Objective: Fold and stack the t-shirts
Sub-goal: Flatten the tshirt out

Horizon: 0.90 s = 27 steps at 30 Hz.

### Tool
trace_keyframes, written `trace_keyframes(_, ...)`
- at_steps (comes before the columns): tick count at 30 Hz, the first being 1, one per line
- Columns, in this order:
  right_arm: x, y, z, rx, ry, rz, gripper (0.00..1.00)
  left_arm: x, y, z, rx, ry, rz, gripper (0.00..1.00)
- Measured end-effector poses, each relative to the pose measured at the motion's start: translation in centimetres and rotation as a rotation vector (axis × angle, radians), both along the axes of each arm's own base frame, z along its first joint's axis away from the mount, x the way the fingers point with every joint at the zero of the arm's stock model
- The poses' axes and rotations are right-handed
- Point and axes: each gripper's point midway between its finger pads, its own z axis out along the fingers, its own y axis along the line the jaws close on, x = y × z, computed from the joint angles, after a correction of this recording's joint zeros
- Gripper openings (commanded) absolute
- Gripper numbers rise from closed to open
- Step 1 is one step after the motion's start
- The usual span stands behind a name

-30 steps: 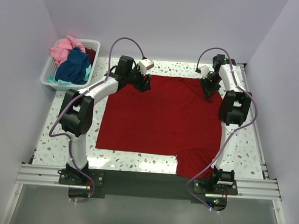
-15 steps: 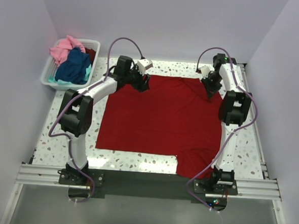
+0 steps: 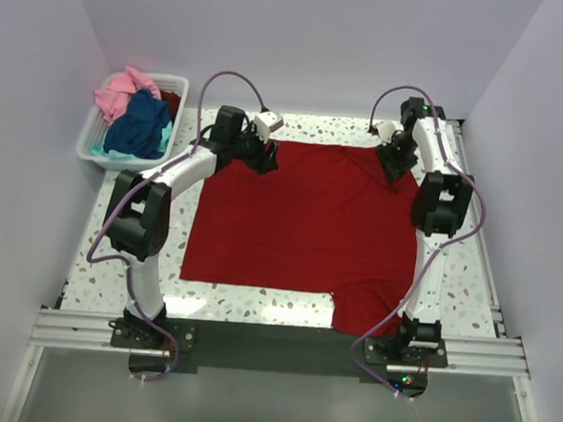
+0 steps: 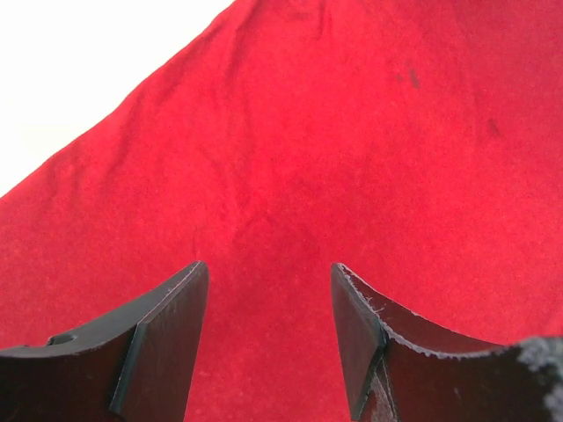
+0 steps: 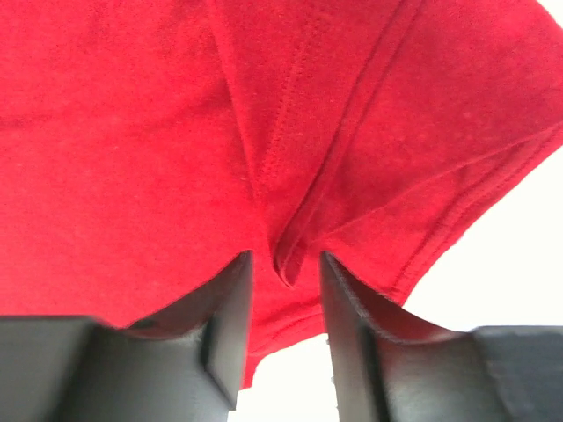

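Your left gripper has its fingers spread wide with nothing between them, only flat red cloth below. Your right gripper has its fingers parted more narrowly. A raised, stitched ridge of the red cloth lies in the gap and does not look pinched, so count it as released (the pad faces are hard to read).

Biggest to smallest from here:

- **Table:** the speckled table carries everything.
- **Red t-shirt:** the deep red t-shirt is spread mostly flat across the table's middle.
  - Its near right corner is bunched and spills over the near edge beside the right arm's base.
  - Your left gripper is held above its far left corner, just inside the cloth's slanting edge, with bare table beyond.
  - Your right gripper is at the far right corner, over a seamed hem, with table showing past it.
- **Basket:** the white slatted basket stands at the far left corner of the table, well apart from the red shirt.
- **In the basket, crumpled:**
  - The navy t-shirt lies on top in the middle.
  - The pink t-shirt is heaped at the far end.
  - The teal t-shirt peeks out under the navy one at the near rim.
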Motion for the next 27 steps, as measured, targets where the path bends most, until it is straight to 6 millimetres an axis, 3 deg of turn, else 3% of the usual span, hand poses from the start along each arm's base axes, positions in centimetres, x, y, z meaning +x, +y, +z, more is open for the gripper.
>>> trace_keyframes(3,-0.2,0.2,-0.2,0.006,0.011,-0.001,0.45,-0.2,0.1,0.0,0.0,0.002,0.0,0.63)
trace_keyframes(13,-0.6,0.2,-1.9,0.006,0.053,0.0,0.34,-0.4,0.1,-0.1,0.002,0.005,0.0,0.63)
trace_keyframes(16,-0.8,0.1,-2.6,0.005,0.071,0.004,0.18,-0.4,0.1,-0.1,0.002,0.005,0.0,0.62)
trace_keyframes(17,-0.8,0.1,-2.8,0.005,0.075,0.003,0.05,-0.4,0.1,-0.1,0.002,0.005,0.0,0.62)
trace_keyframes(18,-0.8,0.1,-2.9,0.003,0.077,0.008,0.0,-0.4,0.1,-0.1,0.002,0.005,0.0,0.62)
trace_keyframes(21,-0.8,0.0,-2.9,-0.004,0.075,0.001,0.0,-0.4,0.1,-0.1,0.003,0.007,0.0,0.62)
trace_keyframes(24,0.6,-0.6,-2.6,-0.039,0.018,-0.013,0.0,-0.5,0.2,-0.2,0.005,0.01,0.001,0.62)
trace_keyframes(27,3.5,-1.9,-1.9,-0.111,-0.125,-0.06,0.0,-0.7,0.4,-0.3,0.009,0.012,0.003,0.62)
